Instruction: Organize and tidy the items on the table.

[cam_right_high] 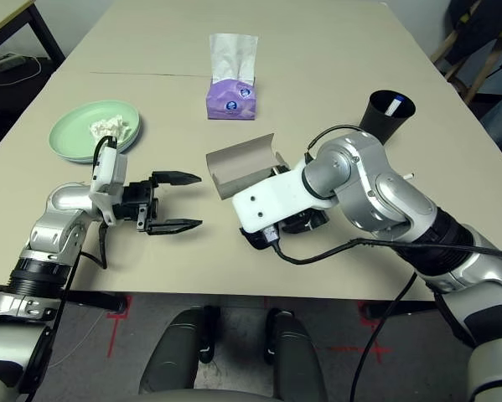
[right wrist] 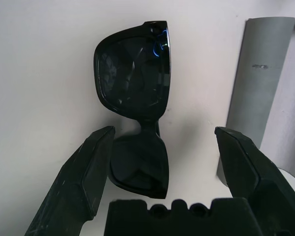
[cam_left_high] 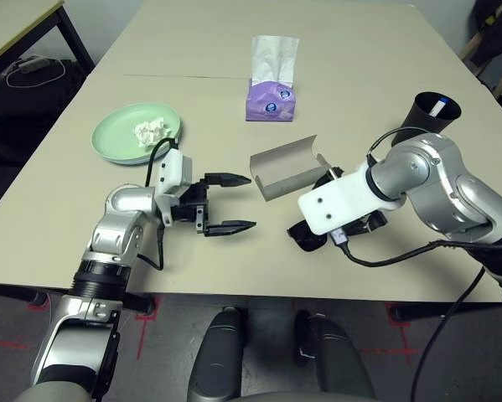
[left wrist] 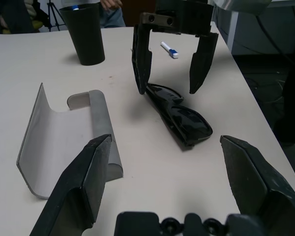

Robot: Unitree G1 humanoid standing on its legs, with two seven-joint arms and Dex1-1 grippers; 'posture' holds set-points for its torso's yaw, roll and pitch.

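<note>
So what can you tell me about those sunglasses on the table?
The sunglasses are black and glossy, plastic by the look, with dark lenses and a thick frame. They lie folded on the beige table, next to the open grey case. The right gripper hangs just above them, fingers spread to either side of one end, not yet closed on them. Nothing else touches them.

sunglasses: mostly hidden under the right forearm, centre-right of the head view
marker pen: upper centre, print unreadable
person: cut off by the top edge
</note>
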